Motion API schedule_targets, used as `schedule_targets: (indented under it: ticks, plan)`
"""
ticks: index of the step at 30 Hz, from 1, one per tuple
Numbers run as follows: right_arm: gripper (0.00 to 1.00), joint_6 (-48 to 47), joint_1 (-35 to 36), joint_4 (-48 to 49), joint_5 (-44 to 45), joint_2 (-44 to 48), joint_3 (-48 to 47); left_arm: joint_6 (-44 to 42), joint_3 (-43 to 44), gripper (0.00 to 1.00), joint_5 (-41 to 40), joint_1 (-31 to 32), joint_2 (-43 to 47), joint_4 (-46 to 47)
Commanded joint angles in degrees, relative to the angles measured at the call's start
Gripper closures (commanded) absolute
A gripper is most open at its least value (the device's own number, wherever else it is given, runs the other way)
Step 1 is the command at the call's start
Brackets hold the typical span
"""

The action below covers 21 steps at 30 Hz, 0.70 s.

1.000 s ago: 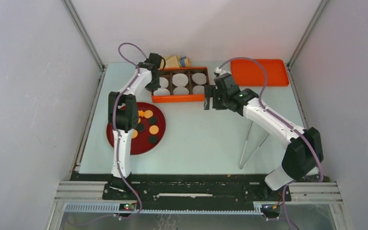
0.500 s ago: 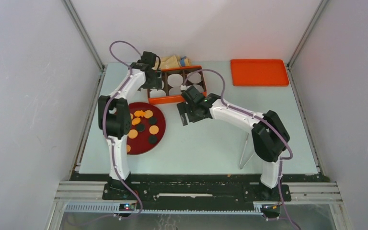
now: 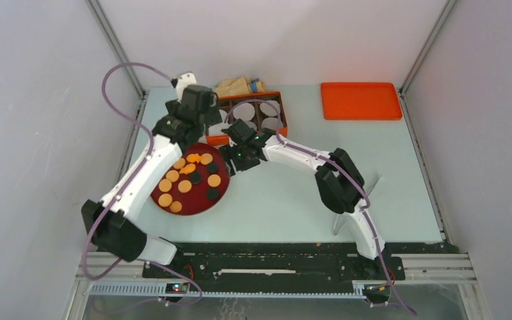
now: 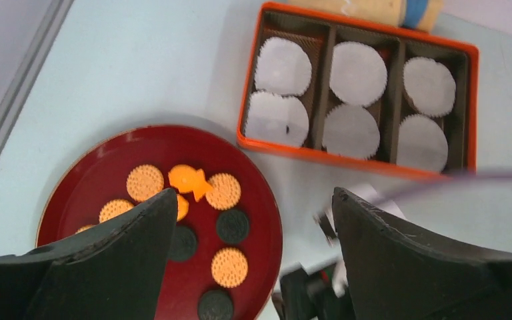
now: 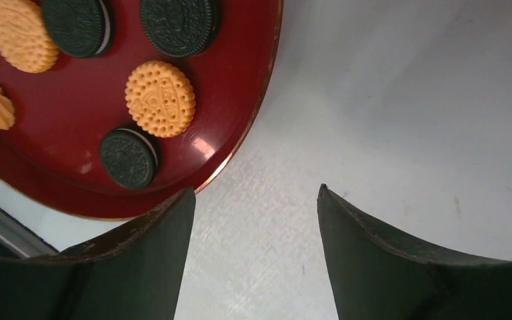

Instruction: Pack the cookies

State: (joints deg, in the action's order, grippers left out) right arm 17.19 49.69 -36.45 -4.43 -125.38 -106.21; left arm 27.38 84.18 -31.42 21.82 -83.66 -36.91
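Note:
The cookies [image 3: 193,175] lie on a dark red plate [image 3: 173,208] at the left: tan discs [image 4: 223,191], black discs [image 4: 232,227] and an orange star-like piece [image 4: 188,180]. Behind the plate stands an orange box [image 3: 250,138] whose compartments hold white paper liners [image 4: 358,65]. My left gripper [image 3: 207,121] hangs high between plate and box, open [image 4: 253,193] and empty. My right gripper [image 3: 231,161] is low over the table just off the plate's right rim [image 5: 253,113], open [image 5: 255,189] with nothing between its fingers. A tan cookie [image 5: 160,99] and a black one [image 5: 129,157] lie near it.
An orange tray [image 3: 361,101] lies at the back right. Metal tongs [image 3: 350,200] lie on the table by the right arm. A tan and blue bundle [image 3: 240,85] sits behind the box. Enclosure walls stand on both sides.
The right arm swung left from beside the box to the plate's right rim. The left arm pulled back from the box and rose above the plate's far edge.

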Motion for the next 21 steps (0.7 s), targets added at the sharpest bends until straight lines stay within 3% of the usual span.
schedule_targets:
  ticks: [1, 7, 15, 19, 21]
  plan:
    - [0.24, 0.76, 0.94, -3.59, -3.48, -4.52, -5.66, 4.34, -8.92, 0.10, -7.62, 3.83, 6.94, 1.75]
    - [0.25, 1.42, 1.33, -3.42, -4.71, -8.29, -8.14, 3.27, -15.87, 0.09, -8.54, 3.93, 15.88, 2.29]
    - [0.35, 3.21, 1.46, -6.53, -4.40, -12.60, -13.23, 2.46, -18.55, 0.09, -9.12, 3.93, 18.82, 2.63]
    - [0.50, 3.90, 1.33, -8.49, -0.94, -10.93, -10.19, 2.34, -17.73, 0.09, -7.89, 3.93, 18.15, 2.59]
    - [0.66, 4.19, 1.24, -7.68, 0.91, -8.51, -6.17, 2.32, -17.48, 0.09, -7.32, 3.98, 18.09, 2.62]
